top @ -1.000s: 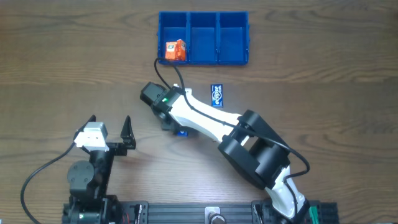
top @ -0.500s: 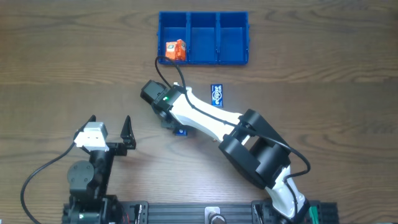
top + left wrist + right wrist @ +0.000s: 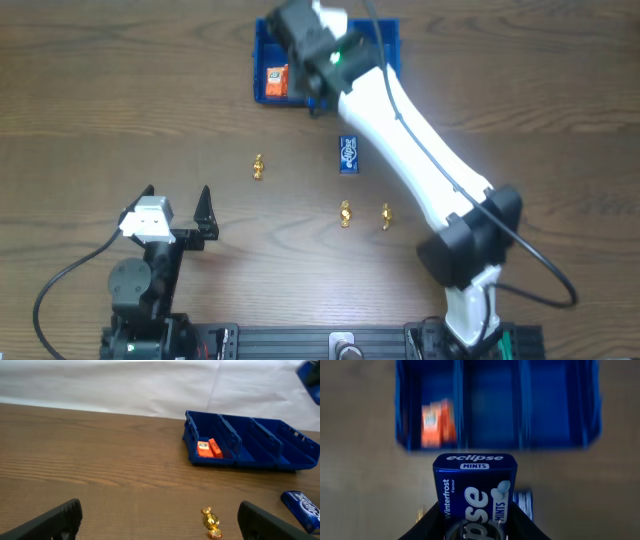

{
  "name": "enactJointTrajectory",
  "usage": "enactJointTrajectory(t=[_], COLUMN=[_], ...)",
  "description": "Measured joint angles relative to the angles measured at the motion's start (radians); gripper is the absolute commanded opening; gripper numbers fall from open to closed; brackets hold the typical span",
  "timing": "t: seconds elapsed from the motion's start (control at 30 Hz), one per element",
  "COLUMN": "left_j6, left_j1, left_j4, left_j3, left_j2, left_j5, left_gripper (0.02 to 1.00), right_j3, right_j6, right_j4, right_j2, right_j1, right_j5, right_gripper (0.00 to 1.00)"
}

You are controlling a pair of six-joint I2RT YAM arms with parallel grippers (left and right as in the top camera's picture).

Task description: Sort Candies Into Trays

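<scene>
The right gripper [image 3: 471, 527] clamps a blue mint tin [image 3: 475, 490], held up just short of the blue tray [image 3: 492, 442], whose left compartment holds orange candy [image 3: 277, 82]. The left gripper [image 3: 177, 200] rests near left, spread wide, empty.

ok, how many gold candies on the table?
3 gold candies: one left of the blue packet, two side by side nearer the arm bases. The right arm covers part of the tray; more may be hidden.

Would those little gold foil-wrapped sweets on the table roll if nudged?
The small gold foil-wrapped sweets look rounded, so they'd probably roll briefly; their twisted ends likely stop them. Being tiny, they're likely light and skid easily on the wooden table.
</scene>
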Motion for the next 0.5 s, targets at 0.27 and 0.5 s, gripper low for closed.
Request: enactJointTrajectory(t=[0.27, 0.5], left_j6=[0.0, 0.0], left_j1=[0.0, 0.0], left_j4=[0.0, 0.0], left_j3=[0.0, 0.0], left_j2=[0.0, 0.0], left_j5=[0.0, 0.0], left_gripper=[0.998, 0.998], right_j3=[0.163, 0.166], right_j6=[-0.148, -0.173], right_j4=[0.133, 0.198], right_j2=[0.305, 0.33], right_j1=[-0.087, -0.111], right_j5=[0.021, 0.021], right_gripper=[0.323, 0.36])
